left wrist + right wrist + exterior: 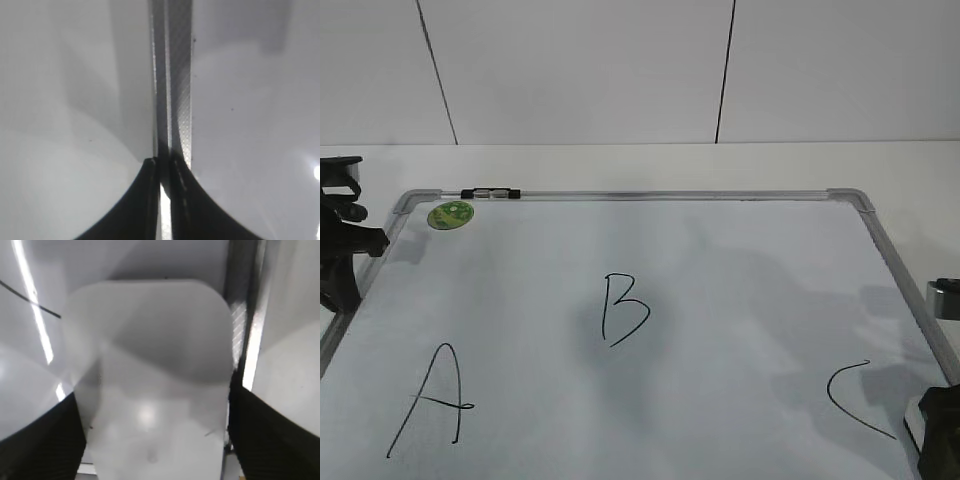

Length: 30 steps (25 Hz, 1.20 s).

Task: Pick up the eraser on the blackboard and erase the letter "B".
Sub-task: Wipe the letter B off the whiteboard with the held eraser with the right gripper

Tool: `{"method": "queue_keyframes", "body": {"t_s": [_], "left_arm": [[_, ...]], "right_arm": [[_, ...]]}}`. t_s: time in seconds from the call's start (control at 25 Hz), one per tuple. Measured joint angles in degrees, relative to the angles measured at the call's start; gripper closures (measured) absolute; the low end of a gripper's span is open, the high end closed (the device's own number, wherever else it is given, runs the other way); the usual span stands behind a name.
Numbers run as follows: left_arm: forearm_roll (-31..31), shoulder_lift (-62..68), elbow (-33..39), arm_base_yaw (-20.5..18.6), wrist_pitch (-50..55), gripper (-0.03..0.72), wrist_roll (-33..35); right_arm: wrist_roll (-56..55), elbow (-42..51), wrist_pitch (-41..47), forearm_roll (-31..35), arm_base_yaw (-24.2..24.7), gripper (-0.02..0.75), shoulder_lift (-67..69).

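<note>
White wall panels with thin dark seams close off the background, and below them a pale counter point(620, 165) carries the blackboard point(650, 196), which is in fact a large white dry-erase board in a grey metal frame, with a round green sticker point(451, 214) near its far left corner. Three black marker letters run across it: "A" point(432, 400) at the left, the letter "B" point(623, 309) in the middle, still whole, and "C" point(858, 397) at the right. The eraser point(155, 390) lies at the board's near right edge, beside the "C" and well apart from the "B"; the right wrist view shows its white rounded top filling the space between the two dark fingers of the right tool point(155, 440), which stands open astride it, though contact cannot be judged. It looks like a light, rigid plastic block with smooth, possibly slippery sides, best pinched across its long flanks. The left tool point(165, 200) hangs over the frame with its fingers almost together, holding nothing.
</note>
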State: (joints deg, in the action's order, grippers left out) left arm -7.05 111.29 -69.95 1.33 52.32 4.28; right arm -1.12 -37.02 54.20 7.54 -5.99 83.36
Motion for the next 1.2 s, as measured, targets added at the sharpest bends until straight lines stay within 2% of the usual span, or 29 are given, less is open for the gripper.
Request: {"method": "queue_keyframes", "body": {"t_s": [0.08,0.2,0.32,0.8,0.96,1.2], "left_arm": [[0.00,0.00,0.00,0.00,0.00,0.668,0.00],[0.00,0.00,0.00,0.00,0.00,0.668,0.00],[0.00,0.00,0.00,0.00,0.00,0.668,0.00],[0.00,0.00,0.00,0.00,0.00,0.668,0.00],[0.00,0.00,0.00,0.00,0.00,0.668,0.00],[0.00,0.00,0.00,0.00,0.08,0.668,0.00]], "right_arm": [[0.00,0.00,0.00,0.00,0.00,0.100,0.00],[-0.32,0.00,0.00,0.23,-0.04,0.178,0.00],[-0.58,-0.09,0.00,0.23,-0.04,0.201,0.00],[-0.67,-0.70,0.75,0.03,-0.04,0.215,0.09],[-0.80,-4.15,5.32,-1.01,-0.04,0.215,0.13],[-1.07,-14.20,13.95,-0.52,-0.04,0.215,0.22]]}}
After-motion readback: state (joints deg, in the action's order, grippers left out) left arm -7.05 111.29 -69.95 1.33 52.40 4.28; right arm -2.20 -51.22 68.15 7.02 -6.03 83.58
